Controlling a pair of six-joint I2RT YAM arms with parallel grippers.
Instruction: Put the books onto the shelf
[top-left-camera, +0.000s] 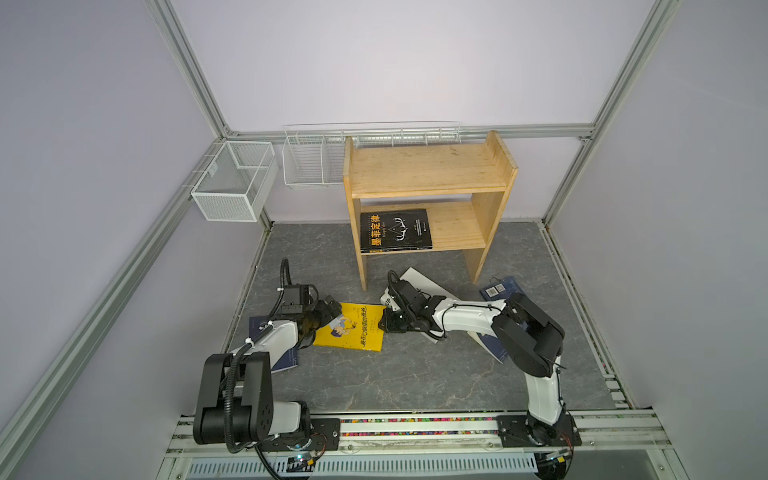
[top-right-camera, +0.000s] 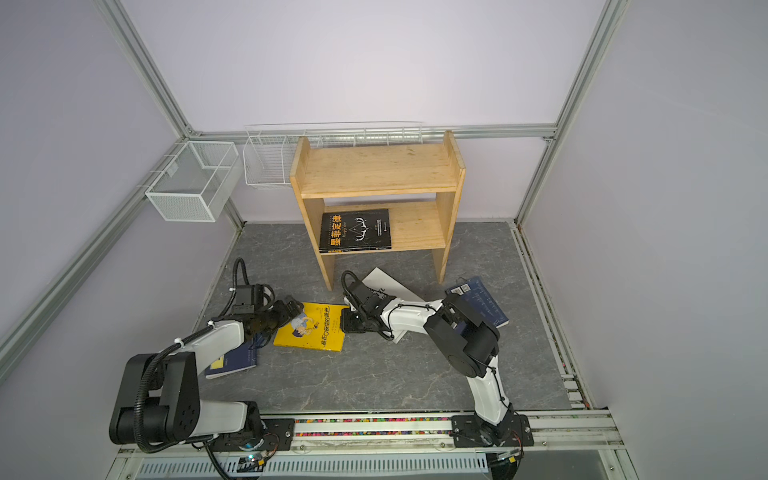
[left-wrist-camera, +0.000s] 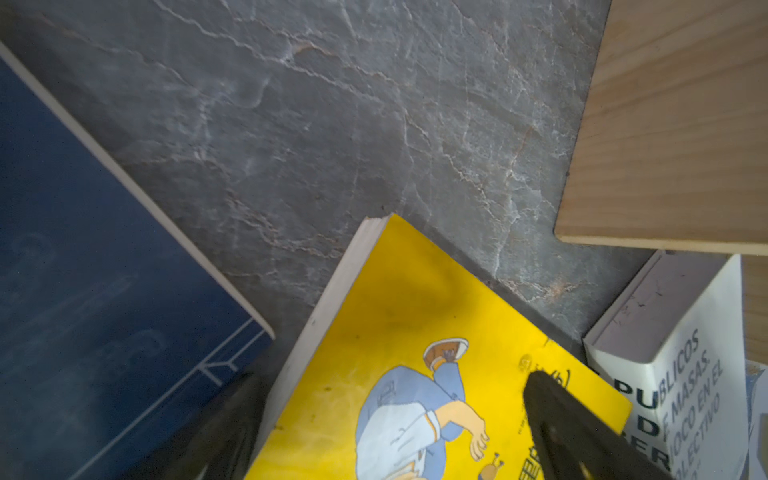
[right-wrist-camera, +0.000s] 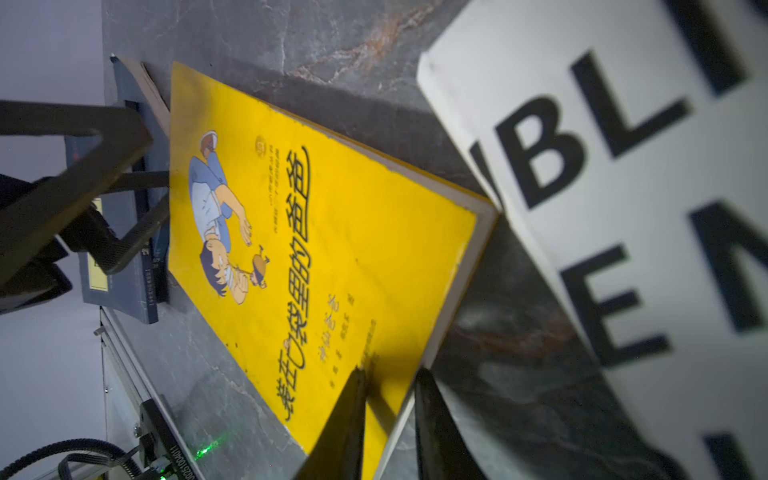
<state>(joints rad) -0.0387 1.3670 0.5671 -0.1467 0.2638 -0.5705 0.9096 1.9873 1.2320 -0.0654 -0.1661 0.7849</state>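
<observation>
In both top views the yellow book (top-left-camera: 353, 328) lies on the grey table (top-left-camera: 415, 382) in front of the shelf (top-left-camera: 428, 170). I place everything from this book. My right claw (top-left-camera: 388, 324) is at its edge on the side of the white book (top-left-camera: 419, 280). My left claw (top-left-camera: 322, 318) is at the opposite edge, where a navy book (top-left-camera: 286, 361) lies. The black book (top-left-camera: 395, 230) is already flat on the lower board of the shelf.

In the left wrist view my left claw is spread wide, one finger (left-wrist-camera: 573, 428) over the yellow cover, and it holds nothing.

In the right wrist view my right claw is pinching the yellow book: one finger (right-wrist-camera: 349, 424) on the cover, the other against the page edge. This side seems a little raised.

I judge the step is picking up the yellow book. The next move needs a firm pinch, because I hold only a thin edge, and the lift should go upward first, since the white book's corner is very near the yellow book's corner. Between the yellow book and the shelf the table looks free, and the lower board has room beside the black book.
</observation>
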